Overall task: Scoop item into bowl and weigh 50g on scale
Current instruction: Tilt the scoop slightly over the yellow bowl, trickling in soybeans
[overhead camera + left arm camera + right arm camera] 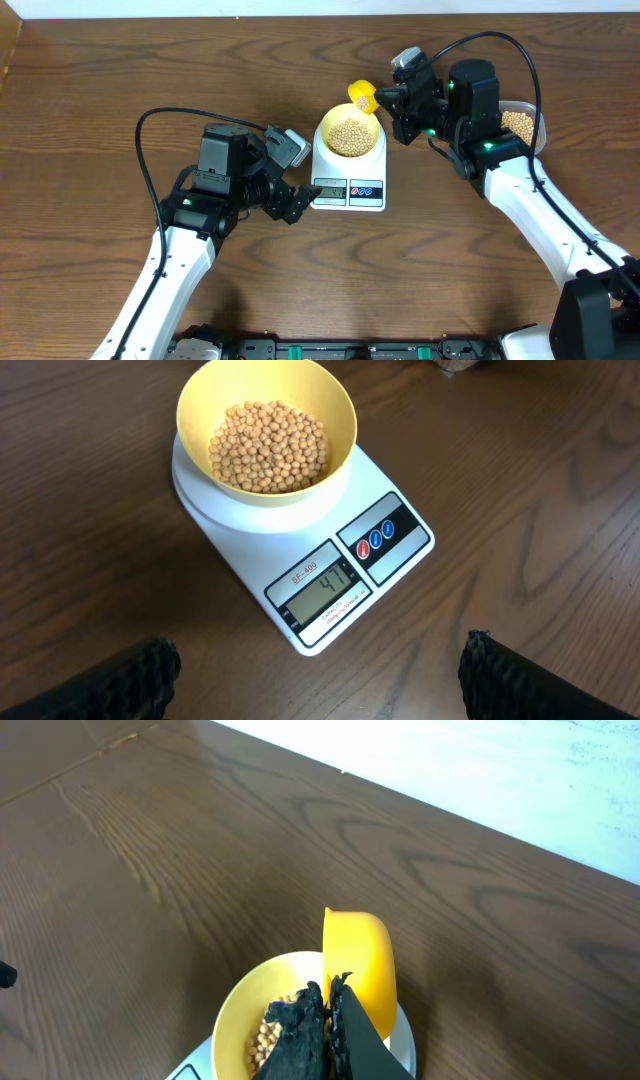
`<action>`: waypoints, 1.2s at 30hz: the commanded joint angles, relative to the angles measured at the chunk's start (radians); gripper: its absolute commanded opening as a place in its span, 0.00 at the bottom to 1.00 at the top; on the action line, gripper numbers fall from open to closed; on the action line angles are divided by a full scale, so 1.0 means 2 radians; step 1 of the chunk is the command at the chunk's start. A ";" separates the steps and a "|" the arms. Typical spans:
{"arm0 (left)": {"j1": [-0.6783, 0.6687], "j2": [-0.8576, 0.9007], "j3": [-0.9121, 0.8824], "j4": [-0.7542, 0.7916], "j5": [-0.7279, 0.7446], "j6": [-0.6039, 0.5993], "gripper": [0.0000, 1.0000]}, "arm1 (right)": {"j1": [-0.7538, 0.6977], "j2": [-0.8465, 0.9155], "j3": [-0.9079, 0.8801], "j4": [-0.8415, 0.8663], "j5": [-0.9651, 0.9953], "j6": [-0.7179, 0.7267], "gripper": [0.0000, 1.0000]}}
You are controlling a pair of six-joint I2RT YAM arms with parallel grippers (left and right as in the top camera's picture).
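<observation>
Ridged black pads [140, 675] of the left hand [320, 648] frame the bottom corners of its wrist view, spread as wide as they go and holding nothing. Just ahead of them at 12 o'clock sits the white scale [250, 550]. Its display [325, 592] is turned toward that hand and reads in the forties — the last digit is hard to make out — so I judge the weigh-out a little short of target. On the scale's platform stands the pale yellow bowl [338, 410] with a shallow heap of tan beans [268, 445] inside. What the coming move turns on lies on the other side. The right hand [330, 985] is pressed together on the handle of the bright yellow scoop [358, 960]. From overhead the scoop hangs over the bowl's rim at about 1 o'clock, its long axis running roughly from 3 to 9 o'clock, handle toward the hand and cup toward the bowl. The cup looks tipped on edge in the right wrist view; a few beans left in it can be seen from overhead. A clear tub [538, 108] of spare beans rests on the worktop [80, 100] at 3 o'clock from the bowl, close behind the right wrist and well apart from the left hand — so the right arm is plainly the nearer one for a top-up, and only a small, gently tipped one seems called for.
</observation>
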 commanded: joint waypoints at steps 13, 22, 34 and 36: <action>0.001 -0.005 -0.001 -0.001 -0.003 0.001 0.91 | 0.003 0.003 0.002 0.000 0.002 -0.007 0.01; 0.001 -0.005 -0.001 -0.001 -0.003 0.001 0.91 | 0.003 0.003 0.002 0.000 0.002 -0.007 0.01; 0.001 -0.005 -0.001 -0.001 -0.003 0.001 0.91 | 0.004 0.004 0.002 -0.001 0.006 -0.007 0.01; 0.001 -0.005 -0.001 -0.001 -0.003 0.001 0.91 | 0.004 0.004 0.002 -0.003 0.007 -0.007 0.01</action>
